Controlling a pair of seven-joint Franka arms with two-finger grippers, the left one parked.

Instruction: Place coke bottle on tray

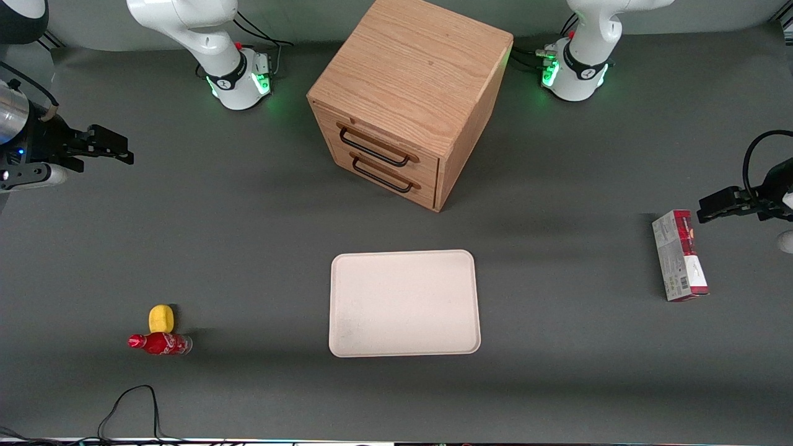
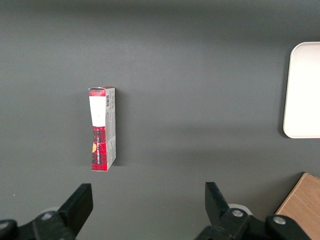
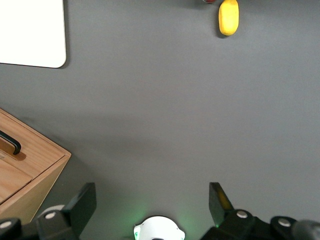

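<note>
Front view: I see the coke bottle (image 1: pixel 160 344) lying on its side on the grey surface (image 1: pixel 248 248), touching a yellow lump (image 1: pixel 162 318), well apart from the bare tray (image 1: pixel 404 303). My claw (image 1: pixel 127 153) hangs released, high above the surface.

The grey table (image 1: pixel 248 248) carries the tray (image 1: pixel 404 303), coke bottle (image 1: pixel 161 344), yellow lump (image 1: pixel 162 318), cabinet (image 1: pixel 409 99) and carton (image 1: pixel 679 255).

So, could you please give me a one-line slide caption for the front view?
Open claw waits high at the working arm's end; coke bottle lies beside a yellow lump, apart from the tray.
</note>
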